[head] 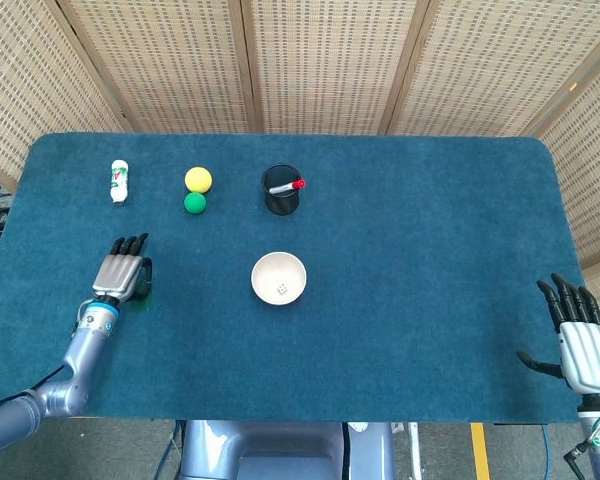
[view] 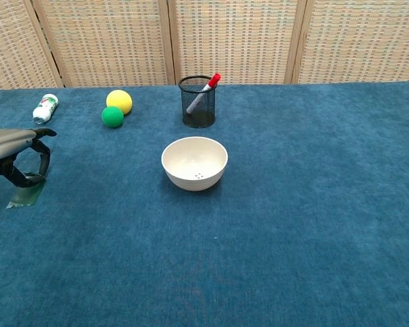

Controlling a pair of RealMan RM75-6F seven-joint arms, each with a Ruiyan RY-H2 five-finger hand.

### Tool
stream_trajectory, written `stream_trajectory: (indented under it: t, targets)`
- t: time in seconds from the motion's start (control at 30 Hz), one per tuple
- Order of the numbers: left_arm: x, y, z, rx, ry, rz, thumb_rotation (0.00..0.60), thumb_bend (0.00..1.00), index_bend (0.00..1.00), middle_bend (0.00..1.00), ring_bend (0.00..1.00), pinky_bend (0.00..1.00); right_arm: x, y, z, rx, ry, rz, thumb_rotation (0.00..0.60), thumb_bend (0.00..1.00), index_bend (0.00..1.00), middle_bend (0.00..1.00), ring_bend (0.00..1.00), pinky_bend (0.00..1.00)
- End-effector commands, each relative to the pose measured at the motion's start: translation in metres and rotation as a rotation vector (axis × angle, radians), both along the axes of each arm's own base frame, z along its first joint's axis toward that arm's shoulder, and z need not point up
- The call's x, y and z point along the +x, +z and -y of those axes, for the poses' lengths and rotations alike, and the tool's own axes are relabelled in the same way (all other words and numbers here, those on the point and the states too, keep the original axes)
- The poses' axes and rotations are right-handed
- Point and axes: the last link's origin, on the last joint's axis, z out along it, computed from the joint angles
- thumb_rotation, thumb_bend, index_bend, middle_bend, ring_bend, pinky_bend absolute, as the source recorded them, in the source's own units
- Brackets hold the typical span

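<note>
The left robot hand (view: 17, 158) is hanging low over the tabletop (head: 420, 260), palm down, its fingers curling round a small greenish piece (view: 26, 195) whose lower edge is resting on the cloth. The right robot hand (head: 580, 335) is held raised above the near edge, fingers spread, holding nothing. A white bowl (head: 279, 277) is sitting well apart.

I see my left hand (view: 17, 160) at the far left of the bowl (view: 194, 162), fingers curled down over a small greenish piece (view: 26, 195) on the surface (view: 313, 218). Behind the bowl stands the mesh cup (view: 197, 101) with a pen (view: 204, 92); left of it lie two balls (view: 116, 107) and a tube (view: 45, 107).
</note>
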Motion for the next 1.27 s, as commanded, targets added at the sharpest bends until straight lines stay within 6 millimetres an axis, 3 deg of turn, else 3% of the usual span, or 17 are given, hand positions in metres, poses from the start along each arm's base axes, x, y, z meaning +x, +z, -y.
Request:
stream_trajectory:
  t: [0.03,0.3,0.5,0.63,0.7,0.77,0.83,0.93,1.03,1.27]
  targets:
    - [0.009,0.016,0.024,-0.026,-0.059,0.046,0.600,0.73,0.76,0.00,0.00,0.00,0.000,0.000,0.000,0.001,0.001,0.002,0.600,0.00,0.00,0.00,0.00,0.00]
    - [0.014,0.051,0.088,-0.105,-0.145,0.093,0.600,0.71,0.76,0.00,0.00,0.00,0.001,0.002,-0.001,-0.002,0.007,0.011,0.600,0.00,0.00,0.00,0.00,0.00]
    - [0.013,0.072,0.115,-0.083,-0.173,0.151,0.600,0.71,0.76,0.00,0.00,0.00,0.002,0.002,-0.002,-0.001,0.012,0.013,0.600,0.00,0.00,0.00,0.00,0.00]
    - [0.014,0.091,0.119,-0.019,-0.207,0.173,0.600,0.68,0.74,0.00,0.00,0.00,0.003,0.002,-0.003,-0.002,0.014,0.013,0.600,0.00,0.00,0.00,0.00,0.00]
    - [0.013,0.100,0.116,0.038,-0.216,0.183,0.600,0.65,0.65,0.00,0.00,0.00,0.003,0.002,-0.003,0.000,0.015,0.013,0.600,0.00,0.00,0.00,0.00,0.00]
    - [0.011,0.108,0.112,0.093,-0.217,0.192,0.600,0.55,0.47,0.00,0.00,0.00,0.004,0.002,-0.003,0.000,0.016,0.013,0.600,0.00,0.00,0.00,0.00,0.00]
    - [0.009,0.114,0.109,0.135,-0.214,0.198,0.600,0.35,0.20,0.00,0.00,0.00,0.004,0.002,-0.003,-0.001,0.017,0.013,0.600,0.00,0.00,0.00,0.00,0.00]
    - [0.002,0.126,0.106,0.205,-0.179,0.213,0.600,0.14,0.00,0.00,0.00,0.00,0.004,0.003,-0.003,-0.005,0.019,0.015,0.600,0.00,0.00,0.00,0.00,0.00]
    - [-0.004,0.137,0.107,0.244,-0.146,0.213,0.600,0.02,0.00,0.00,0.00,0.00,0.005,0.004,-0.003,-0.009,0.022,0.018,0.600,0.00,0.00,0.00,0.00,0.00]
    - [-0.011,0.157,0.125,0.365,-0.120,0.233,0.600,0.00,0.00,0.00,0.00,0.00,0.006,0.006,-0.005,-0.019,0.024,0.015,0.600,0.00,0.00,0.00,0.00,0.00]
